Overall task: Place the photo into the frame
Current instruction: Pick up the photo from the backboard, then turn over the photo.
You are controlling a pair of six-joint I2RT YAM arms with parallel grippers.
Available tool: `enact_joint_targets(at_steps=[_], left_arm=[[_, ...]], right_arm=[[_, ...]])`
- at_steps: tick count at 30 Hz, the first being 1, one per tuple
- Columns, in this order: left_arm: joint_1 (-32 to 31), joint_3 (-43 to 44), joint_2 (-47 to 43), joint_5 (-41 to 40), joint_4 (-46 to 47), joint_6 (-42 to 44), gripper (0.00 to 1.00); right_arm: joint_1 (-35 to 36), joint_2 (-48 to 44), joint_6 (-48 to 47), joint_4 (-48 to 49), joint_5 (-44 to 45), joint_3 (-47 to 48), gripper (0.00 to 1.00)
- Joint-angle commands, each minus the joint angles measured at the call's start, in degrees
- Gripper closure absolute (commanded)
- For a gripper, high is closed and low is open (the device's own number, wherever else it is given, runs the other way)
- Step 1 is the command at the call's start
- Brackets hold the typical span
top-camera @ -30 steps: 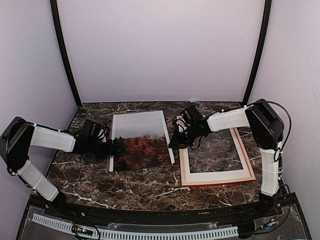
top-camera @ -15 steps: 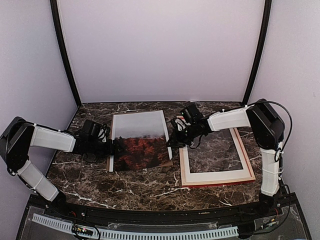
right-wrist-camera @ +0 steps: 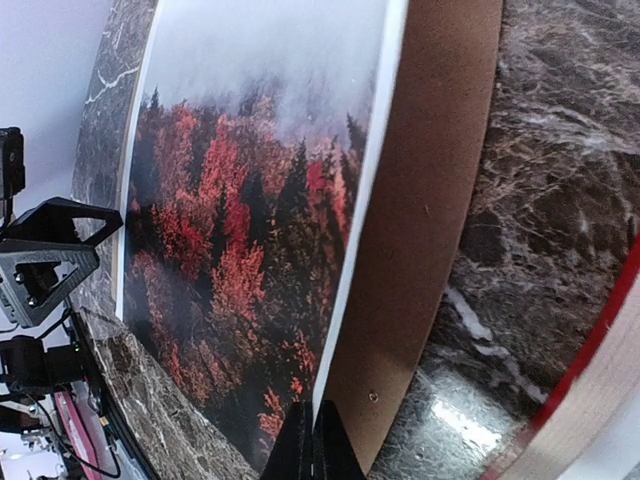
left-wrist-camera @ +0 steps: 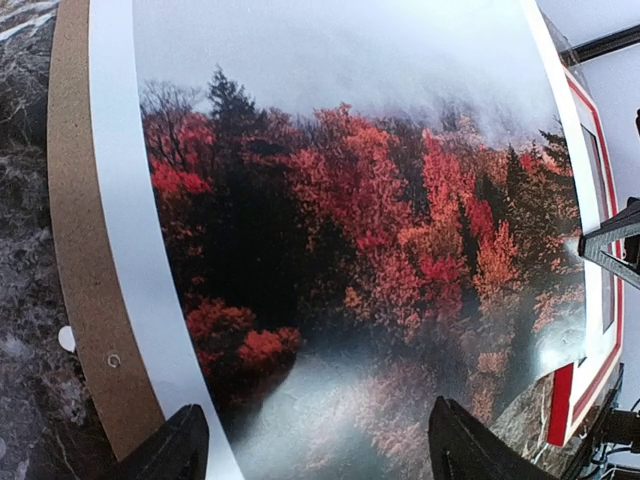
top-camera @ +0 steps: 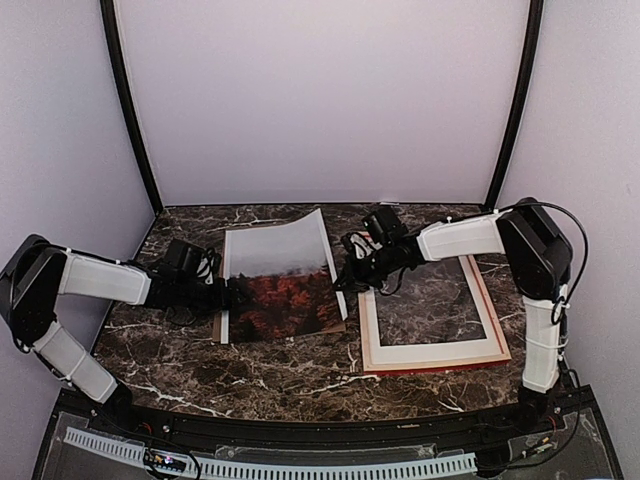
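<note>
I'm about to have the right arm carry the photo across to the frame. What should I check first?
1. The right gripper is shut on the photo at its right edge: ok.
2. The photo's right side is lifted off the backing board: ok.
3. The left gripper is open: ok.
4. The left gripper's fingers are clear of the photo: cannot tell.
5. The frame lies flat, pale side up: ok.
6. Only the table shows through the frame's opening: ok.
</note>
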Motion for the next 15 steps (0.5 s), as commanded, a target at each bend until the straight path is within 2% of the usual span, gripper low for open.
enact_joint_targets(at_steps=[1, 10, 15], left_arm=[[-0.58, 0.40, -4.83, 0.91, -2.03, -0.69, 0.22], [-2.11, 4.78, -13.52, 0.53, -5.44, -1.21, 0.16], [-3.30, 5.59, -15.80, -0.06, -5.05, -2.67, 0.16]], right_arm=[[0.13, -6.00, -4.32, -6.34, 6.50, 2.62, 1.00], [0.38, -15.17, -11.58, -24.93, 22.98, 10.47, 1.00], [2.23, -18.60, -14.24, -37.23, 38.26, 20.36, 1.00]])
